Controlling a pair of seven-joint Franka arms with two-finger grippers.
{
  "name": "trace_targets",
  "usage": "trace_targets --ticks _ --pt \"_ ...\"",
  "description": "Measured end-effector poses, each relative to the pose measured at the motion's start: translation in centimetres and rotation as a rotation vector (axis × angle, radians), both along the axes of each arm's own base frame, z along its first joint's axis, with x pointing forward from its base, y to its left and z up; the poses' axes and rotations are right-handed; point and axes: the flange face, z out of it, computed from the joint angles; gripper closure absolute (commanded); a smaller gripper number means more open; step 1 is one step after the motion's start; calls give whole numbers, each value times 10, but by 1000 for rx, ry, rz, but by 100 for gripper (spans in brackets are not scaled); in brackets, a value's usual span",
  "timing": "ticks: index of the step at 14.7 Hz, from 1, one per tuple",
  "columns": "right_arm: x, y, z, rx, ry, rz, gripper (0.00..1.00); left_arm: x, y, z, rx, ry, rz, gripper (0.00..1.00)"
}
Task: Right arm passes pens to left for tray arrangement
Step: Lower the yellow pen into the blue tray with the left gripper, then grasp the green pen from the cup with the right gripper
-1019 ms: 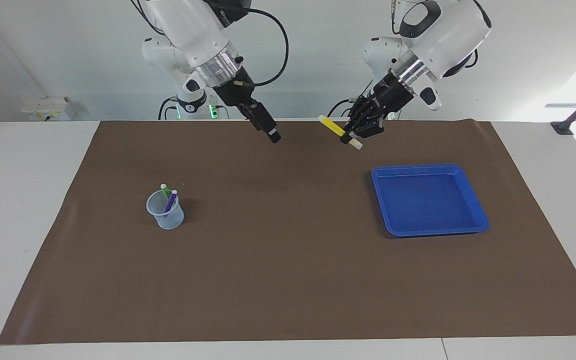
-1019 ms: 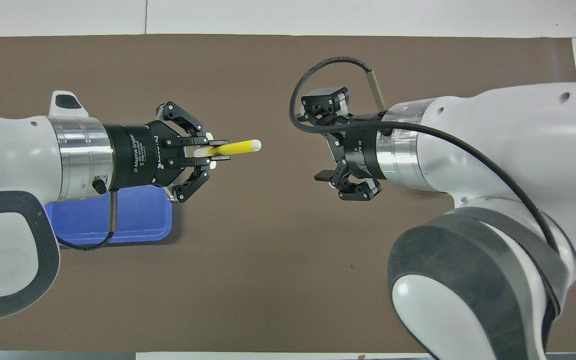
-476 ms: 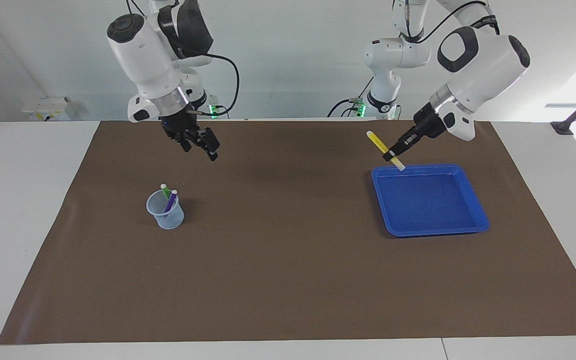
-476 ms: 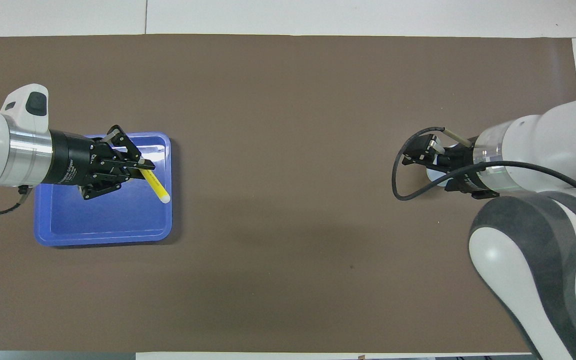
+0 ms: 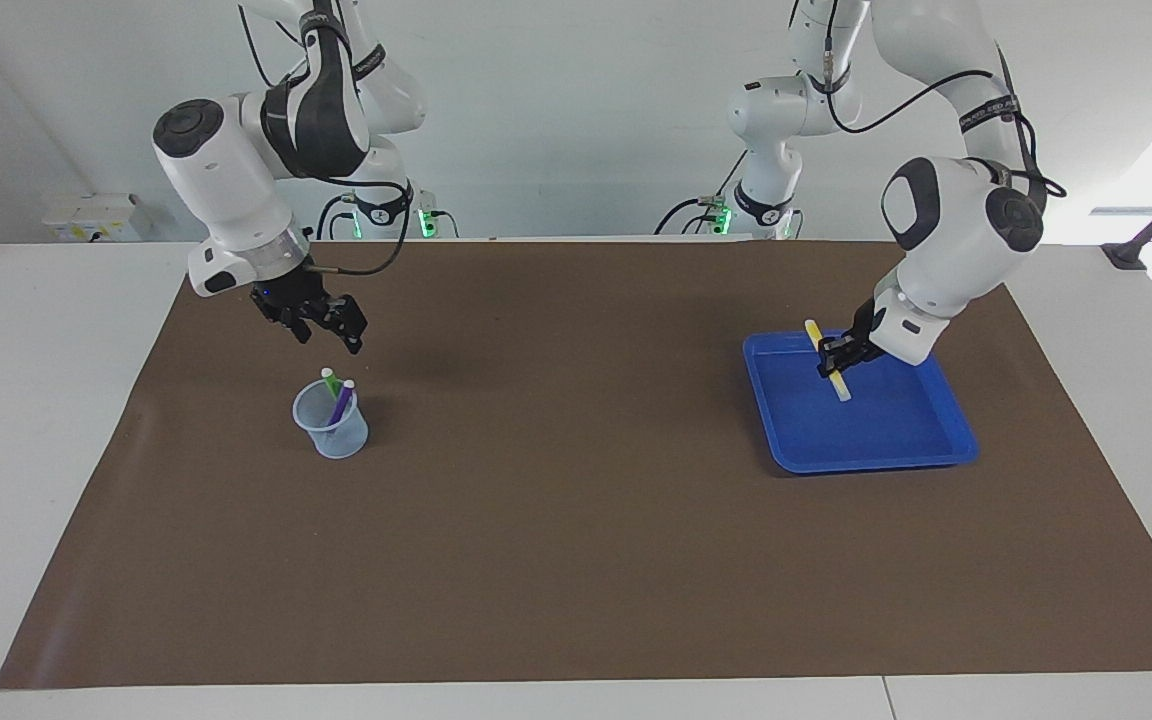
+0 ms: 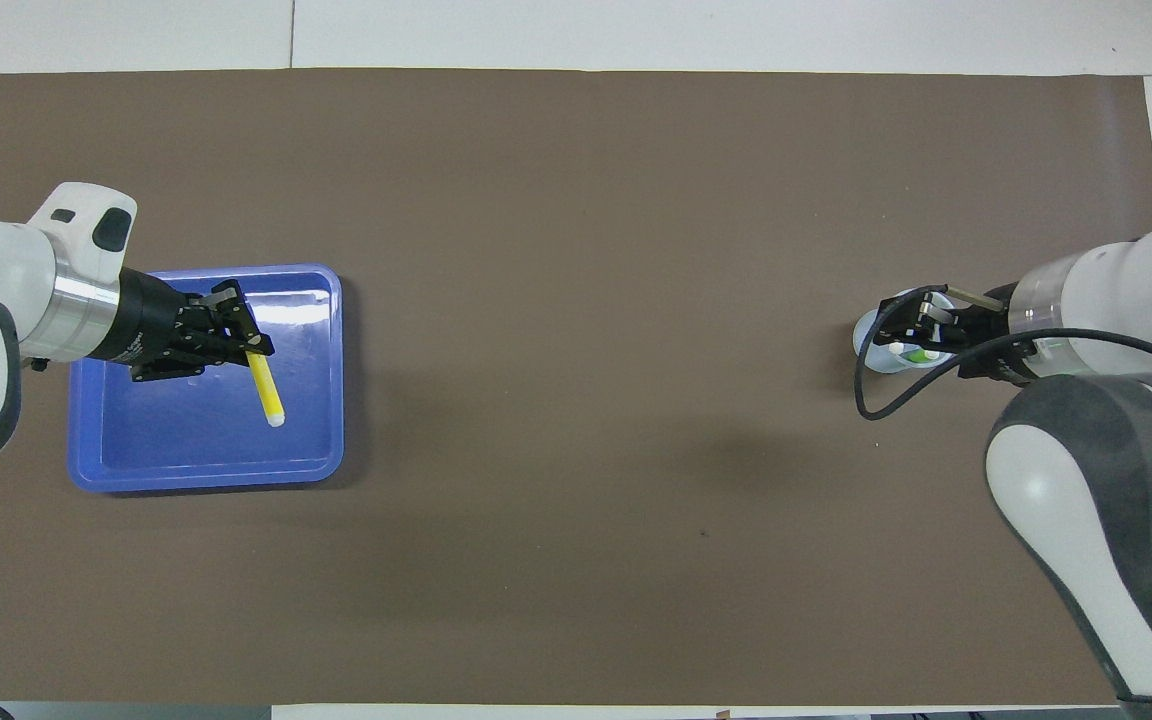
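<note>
- Gripping the yellow pen [image 5: 826, 360] in our left gripper [image 5: 836, 357], we hold it low over the blue tray [image 5: 946, 405].
- Our right gripper [image 5: 326, 322], jaws parted, hangs over the cup [image 5: 332, 428] holding the green pen [image 5: 330, 381] and purple pen [image 5: 342, 400].

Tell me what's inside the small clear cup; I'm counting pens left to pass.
Two pens stand in the cup: a green pen and a purple pen, tops poking out. Their lower ends blur through the cup wall. From overhead, the right hand covers most of it.
</note>
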Motion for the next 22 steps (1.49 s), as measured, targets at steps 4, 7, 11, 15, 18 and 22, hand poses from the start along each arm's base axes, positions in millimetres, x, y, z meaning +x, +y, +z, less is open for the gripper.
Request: trace_targets --ticks 4,7,11,15,18,22 --pt "6 -6 -26 -4 -20 11 20 11 3 -34 34 -6 -44 100" --pt "4 -22 -41 -9 -32 34 27 16 3 -51 34 -6 -46 100" --pt "1 -27 -50 -11 -36 44 33 19 3 -68 36 -4 -47 100" --pt "1 -26 -52 -11 -32 45 100 20 3 -83 35 11 -48 100" --pt "1 -26 -52 -11 -33 45 100 20 3 -88 36 20 -48 100" --pt "6 -25 -43 -13 -58 48 100 20 3 -88 36 20 -53 0"
